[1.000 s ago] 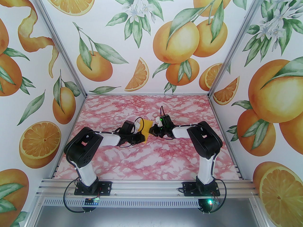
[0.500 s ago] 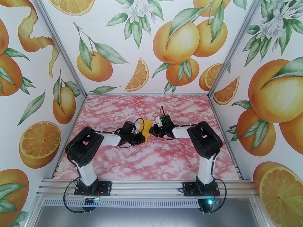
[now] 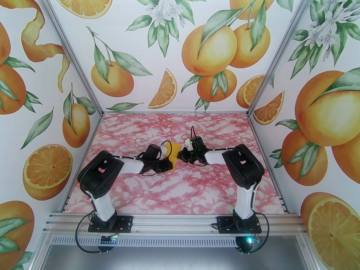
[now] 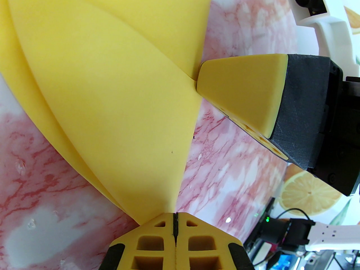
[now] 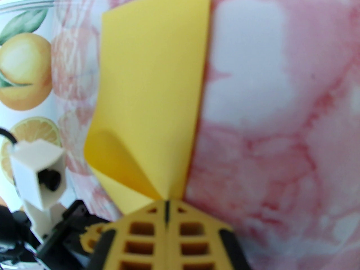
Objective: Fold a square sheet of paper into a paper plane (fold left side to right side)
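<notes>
From above, you see the paper in the middle of the table, between the left hand and the right hand. In the left wrist view, your left hand is closed tight on the bent-over paper. In the right wrist view, your right hand pinches the paper too.

The thin yellow square sheet of paper looks matt and smooth, with no sheen where it curves. The pink-and-white marble-print bench is sleek and faintly glossy, with small bright glints. The fingers of the left gripper are matt yellow plastic with open square cells, as are the right gripper's, set in a dark grey block of finely ridged plastic. Along the bench's near edge runs a ribbed silver metal rail
</notes>
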